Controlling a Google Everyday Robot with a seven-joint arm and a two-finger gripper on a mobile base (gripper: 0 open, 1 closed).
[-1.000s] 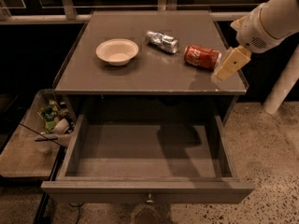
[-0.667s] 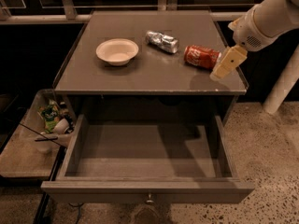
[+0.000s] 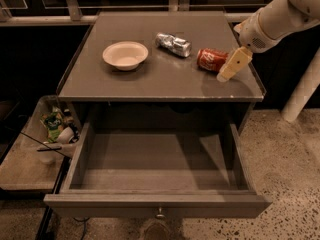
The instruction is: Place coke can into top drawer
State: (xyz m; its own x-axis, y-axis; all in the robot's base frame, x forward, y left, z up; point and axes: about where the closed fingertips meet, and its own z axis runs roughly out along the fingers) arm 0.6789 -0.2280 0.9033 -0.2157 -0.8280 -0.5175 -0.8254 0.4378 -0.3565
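Observation:
The coke can (image 3: 210, 59) is red with white script and lies on its side on the right part of the cabinet top (image 3: 150, 84). My gripper (image 3: 233, 64) hangs from the white arm that comes in from the upper right. It sits just right of the can, low over the top and close to the can's end. The top drawer (image 3: 155, 205) is pulled fully out below the cabinet top, its knob (image 3: 160, 214) at the front. Nothing lies inside the drawer.
A white bowl (image 3: 125, 55) stands on the left of the cabinet top. A dented silver can (image 3: 173, 44) lies at the middle back. A low shelf with clutter (image 3: 55, 129) is at the left. A white post (image 3: 302, 94) stands at the right.
My gripper has moved left along the cabinet top, closer to the coke can. The can, bowl and drawer have not moved.

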